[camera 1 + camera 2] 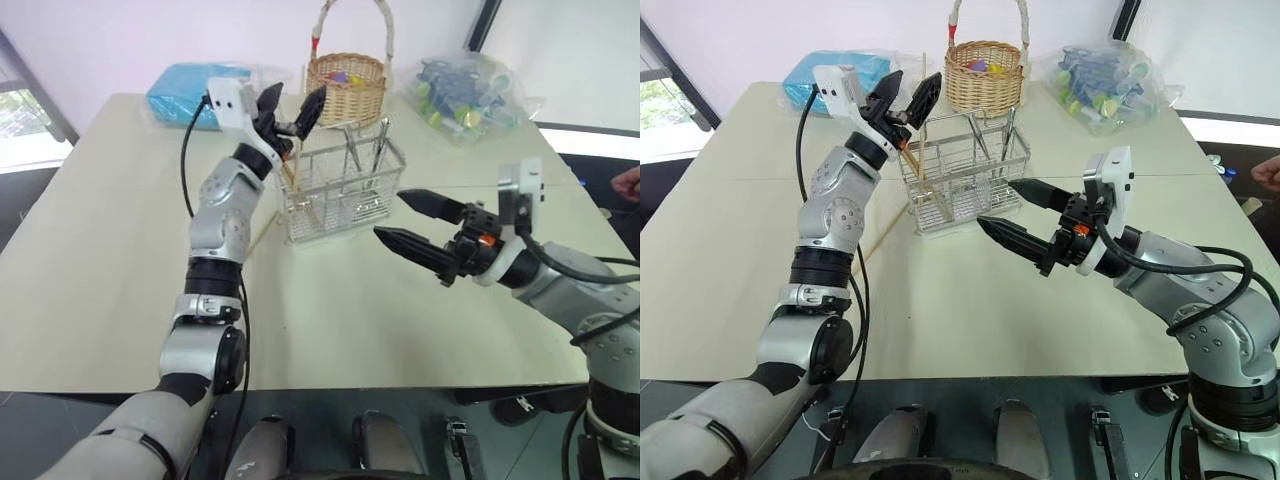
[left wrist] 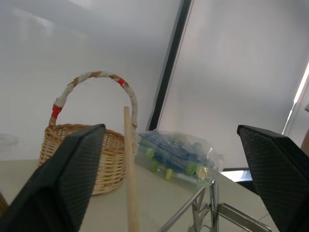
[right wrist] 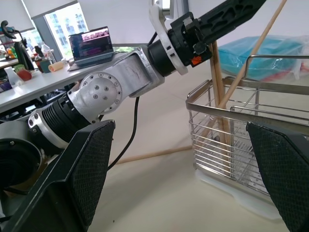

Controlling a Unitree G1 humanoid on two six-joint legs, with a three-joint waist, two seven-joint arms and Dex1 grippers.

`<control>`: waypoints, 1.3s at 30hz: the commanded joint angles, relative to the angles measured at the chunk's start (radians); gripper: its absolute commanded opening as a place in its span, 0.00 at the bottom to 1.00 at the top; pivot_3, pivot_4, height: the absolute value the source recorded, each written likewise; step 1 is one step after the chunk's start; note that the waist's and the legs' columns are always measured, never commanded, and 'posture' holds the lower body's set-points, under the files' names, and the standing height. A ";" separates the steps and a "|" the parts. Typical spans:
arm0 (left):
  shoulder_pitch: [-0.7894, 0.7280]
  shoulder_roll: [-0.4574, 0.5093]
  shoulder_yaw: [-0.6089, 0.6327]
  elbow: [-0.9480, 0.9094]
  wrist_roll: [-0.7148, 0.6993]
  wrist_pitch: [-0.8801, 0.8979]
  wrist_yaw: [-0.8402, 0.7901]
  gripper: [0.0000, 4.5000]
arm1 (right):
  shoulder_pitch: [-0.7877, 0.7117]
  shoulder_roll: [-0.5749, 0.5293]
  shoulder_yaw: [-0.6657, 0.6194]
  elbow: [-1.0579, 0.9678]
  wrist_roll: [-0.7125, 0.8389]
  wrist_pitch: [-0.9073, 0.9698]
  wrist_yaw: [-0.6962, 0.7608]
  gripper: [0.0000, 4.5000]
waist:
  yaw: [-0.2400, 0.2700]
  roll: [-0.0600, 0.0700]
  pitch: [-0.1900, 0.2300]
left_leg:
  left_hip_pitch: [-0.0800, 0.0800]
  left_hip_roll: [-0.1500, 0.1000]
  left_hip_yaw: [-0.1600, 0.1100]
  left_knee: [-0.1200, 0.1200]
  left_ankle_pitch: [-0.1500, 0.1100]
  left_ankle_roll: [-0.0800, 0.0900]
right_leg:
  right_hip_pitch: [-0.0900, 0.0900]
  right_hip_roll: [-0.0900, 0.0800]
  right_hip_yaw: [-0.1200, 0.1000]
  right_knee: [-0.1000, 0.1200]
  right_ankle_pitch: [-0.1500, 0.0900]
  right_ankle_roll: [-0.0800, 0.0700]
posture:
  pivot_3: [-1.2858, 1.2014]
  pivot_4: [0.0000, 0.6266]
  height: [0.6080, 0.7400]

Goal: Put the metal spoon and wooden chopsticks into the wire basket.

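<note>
A: What is on the counter [image 1: 120, 260]?

B: A pale counter with a rectangular wire basket [image 1: 340, 185] standing upright near its middle. Far behind it stands a round wicker basket [image 1: 347, 85] with a tall wrapped handle. To the far left lies a blue packet [image 1: 190, 90], and to the far right a clear bag of small bottles [image 1: 465, 95].

A: Where are the wooden chopsticks?

B: Wooden chopsticks [image 3: 219, 96] stand in the left end compartment of the wire basket, leaning, with their tops rising above the rim. One more stick [image 3: 149, 155] lies flat on the counter, just left of the basket.

A: And the metal spoon?

B: Slim metal pieces [image 1: 380, 145] stand upright in the far right part of the wire basket. I cannot tell which of them is the spoon.

A: What are the claws doing?

B: The left claw [image 1: 290, 110] hovers over the left end of the wire basket, pointing up and away. Its two black fingers [image 2: 67, 183] are spread wide, released, and a chopstick top rises between them without touching either. The right claw [image 1: 415, 220] hangs above the counter to the right of the basket, near side, pointing left toward it. Its fingers are also spread wide and grasp nothing.
</note>
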 commanded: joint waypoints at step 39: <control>-0.041 0.611 -0.380 -0.077 0.055 0.949 -0.222 0.99 | -0.007 -0.110 0.047 0.038 -0.212 -0.081 0.326 1.00 | -0.001 0.001 0.001 | 0.000 0.000 -0.001 -0.002 0.000 0.000 | -0.001 0.000 0.001 0.000 0.000 0.000 | 0.52 0.24 1.00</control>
